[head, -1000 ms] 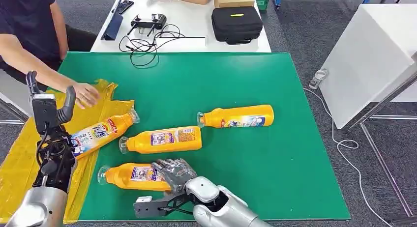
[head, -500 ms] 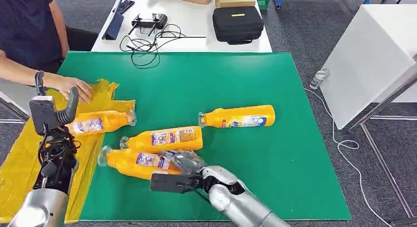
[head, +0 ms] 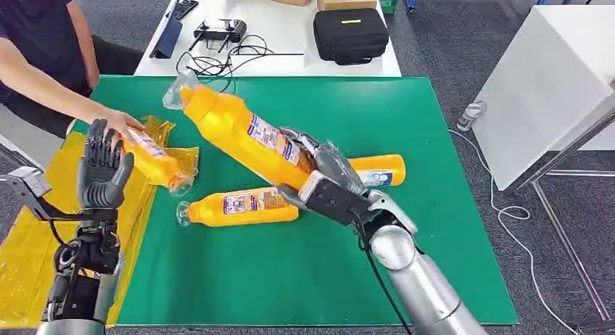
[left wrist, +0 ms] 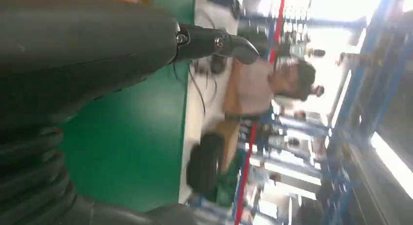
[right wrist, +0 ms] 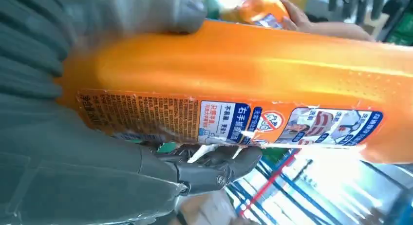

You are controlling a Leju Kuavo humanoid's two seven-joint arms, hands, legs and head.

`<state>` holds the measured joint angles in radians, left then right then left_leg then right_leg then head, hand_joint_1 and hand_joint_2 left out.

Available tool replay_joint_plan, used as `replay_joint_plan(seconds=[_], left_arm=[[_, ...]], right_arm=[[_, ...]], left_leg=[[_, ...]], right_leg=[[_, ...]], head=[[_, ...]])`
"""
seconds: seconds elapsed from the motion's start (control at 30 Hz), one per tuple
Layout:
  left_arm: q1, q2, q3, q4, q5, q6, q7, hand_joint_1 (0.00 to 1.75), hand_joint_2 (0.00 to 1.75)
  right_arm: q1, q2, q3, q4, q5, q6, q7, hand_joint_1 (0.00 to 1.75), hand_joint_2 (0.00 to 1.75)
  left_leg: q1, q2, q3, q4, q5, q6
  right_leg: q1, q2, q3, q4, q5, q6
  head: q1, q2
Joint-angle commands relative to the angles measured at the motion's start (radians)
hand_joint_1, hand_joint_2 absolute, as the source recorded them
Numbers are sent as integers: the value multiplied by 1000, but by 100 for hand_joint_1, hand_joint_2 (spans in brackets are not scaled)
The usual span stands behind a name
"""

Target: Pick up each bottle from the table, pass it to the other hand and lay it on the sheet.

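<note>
a: surface?
b: green desk, yellow sheet over its left edge. white desk behind with a black case, cables, a controller. grey carpet floor, white cabinet to the right.
a: hands?
b: right hand grips a raised bottle by the base end, tilted, cap up-left, off the desk. left hand upright over the sheet, fingers spread, holding nothing.
a: other bottles?
b: two lie on the green, one mid-desk, one behind the right hand. a fourth bottle on the sheet, a person's hand on it.
</note>
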<state>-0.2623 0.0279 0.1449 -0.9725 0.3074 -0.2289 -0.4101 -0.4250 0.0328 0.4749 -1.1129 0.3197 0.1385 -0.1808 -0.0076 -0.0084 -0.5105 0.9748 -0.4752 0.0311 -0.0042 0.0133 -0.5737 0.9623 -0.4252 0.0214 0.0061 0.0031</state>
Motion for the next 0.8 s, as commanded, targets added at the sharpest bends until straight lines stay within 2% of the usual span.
replay_joint_plan(seconds=[0.03,0.43,0.57,0.63,0.8], left_arm=[[44,-38,-109,-157,33,21,27,0,175],[45,-33,-122,-158,45,11,22,0,175],[21,-48,-210,-160,85,18,27,0,175],[-12,-53,-242,-126,117,14,27,0,175],[-73,-62,-281,-80,120,32,29,0,175]], right_arm=[[-143,41,2,197,2,-28,-18,175,175],[-149,42,11,203,0,-30,-20,175,175],[-321,154,79,492,6,-64,-30,175,175],[-372,214,108,587,24,-98,-30,175,175],[-385,289,179,622,81,-128,3,175,175]], left_leg=[[2,1,2,1,-1,-2],[2,0,1,0,0,-1],[2,3,0,2,-1,-2],[2,5,0,2,-1,-3],[2,0,1,1,0,-3]], right_leg=[[2,-1,3,0,0,0],[1,-1,1,1,0,0],[1,2,0,2,0,0],[1,3,0,3,0,0],[1,-1,1,2,-1,-1]], head=[[0,0],[0,0],[0,0],[0,0],[-1,0]])
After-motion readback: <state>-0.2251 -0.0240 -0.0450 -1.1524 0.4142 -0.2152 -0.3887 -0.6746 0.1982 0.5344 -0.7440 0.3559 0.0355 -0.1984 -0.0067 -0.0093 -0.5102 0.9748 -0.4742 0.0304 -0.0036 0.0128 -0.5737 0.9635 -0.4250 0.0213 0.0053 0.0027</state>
